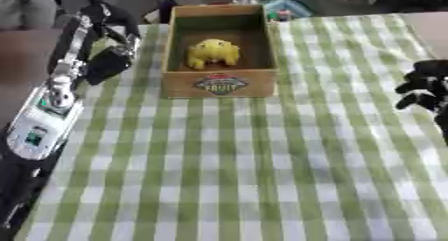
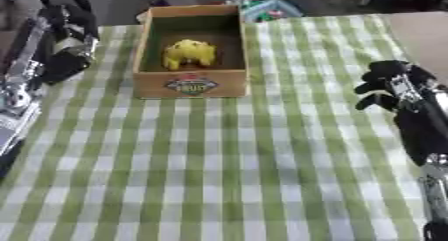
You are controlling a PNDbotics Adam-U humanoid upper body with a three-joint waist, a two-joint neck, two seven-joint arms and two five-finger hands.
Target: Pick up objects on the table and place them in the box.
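Where the green-and-white checked cloth [image 1: 262,175] covers the surface, one wooden box [image 1: 220,84] stands near the far edge, left of centre, open at the top, with a diamond-shaped printed label on its near wall. Inside it, on the dark floor toward the near wall, lies a yellow object [image 1: 213,52], rounded and lumpy; what it is cannot be made out beyond colour and shape. It rests wholly within the box walls, apart from both hands.

Left hand [image 1: 109,65]: black, at the left edge of the surface, just beside the box's left wall but not touching it. It hangs from a silver-and-white forearm [image 1: 48,112] that runs along the left edge toward the near-left corner. Whether its fingers are spread or curled cannot be told.

Right hand [image 2: 389,87]: black, over the right edge of the surface, about level with the box's near wall and well apart from the box. Its fingers are spread open and hold nothing. Its dark forearm [image 2: 424,130] runs back toward the near-right corner.

Beyond the far edge, behind the box's right corner, sits a small teal item with bits of red and white [image 1: 287,7]; no more of it can be read.
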